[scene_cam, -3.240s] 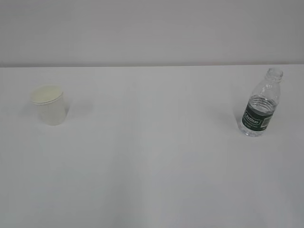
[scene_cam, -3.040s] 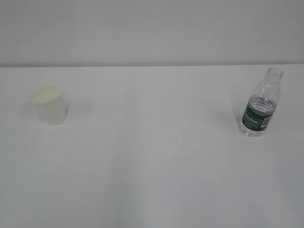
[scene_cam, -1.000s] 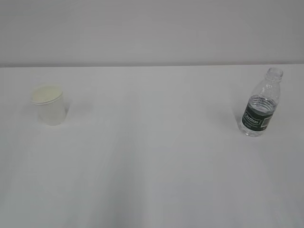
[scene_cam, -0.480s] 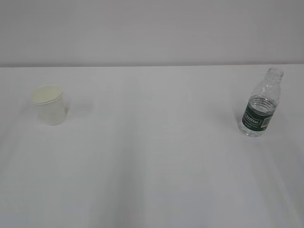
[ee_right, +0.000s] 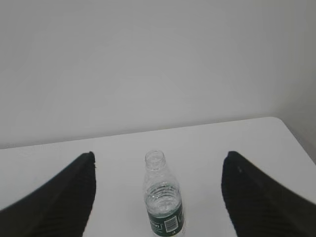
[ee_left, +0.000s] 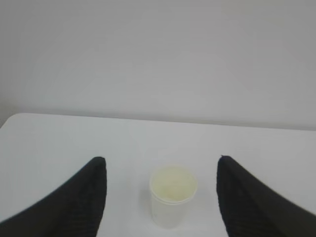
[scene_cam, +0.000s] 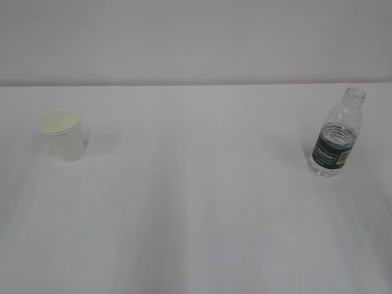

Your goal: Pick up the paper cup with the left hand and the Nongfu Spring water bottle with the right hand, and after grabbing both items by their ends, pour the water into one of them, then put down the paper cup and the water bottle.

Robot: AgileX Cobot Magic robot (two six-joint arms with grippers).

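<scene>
Paper cup (ee_left: 173, 202) upright on table (scene_cam: 196, 202), centred ahead of wide-open empty left claw (ee_left: 161, 170); bottle (ee_right: 163, 197) likewise before gaping, empty right claw (ee_right: 158, 165).

A plain white table (scene_cam: 196, 214) carries the paper cup (scene_cam: 64, 135) at left, the Nongfu Spring water bottle (scene_cam: 335, 136) upright at right.

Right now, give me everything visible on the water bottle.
The water bottle is small, clear ribbed plastic with a dark green label carrying white lettering around its lower body. Its neck is open, with no cap. It stands upright on the white table, at the right side in the exterior view, and looks partly filled with clear water. Nothing touches it but the table. In the right wrist view it sits centred ahead, between the two open black fingers.
</scene>
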